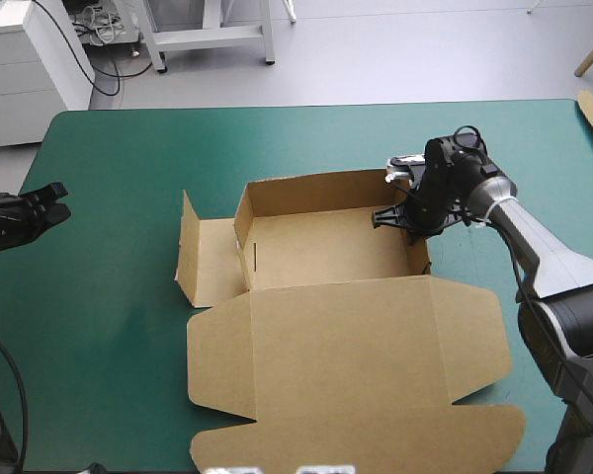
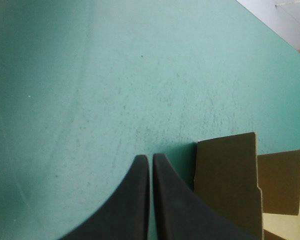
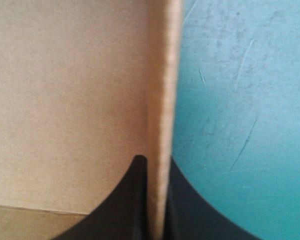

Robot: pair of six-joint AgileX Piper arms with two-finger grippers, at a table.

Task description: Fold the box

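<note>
grip of the right hand [image 3: 157, 167] tight on the right wall of the box [image 1: 326, 242], a black finger each side. box sits midway on the bench [image 1: 128, 148] as an open tray, lid [image 1: 356, 346] flat toward the near edge. left hand [image 2: 151, 159] pressed closed, empty, near the bench's left edge, well apart.

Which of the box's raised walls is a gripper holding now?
The wall nearest the table's right edge: the right gripper is shut on its top edge. The far wall and the left wall stand free.
</note>
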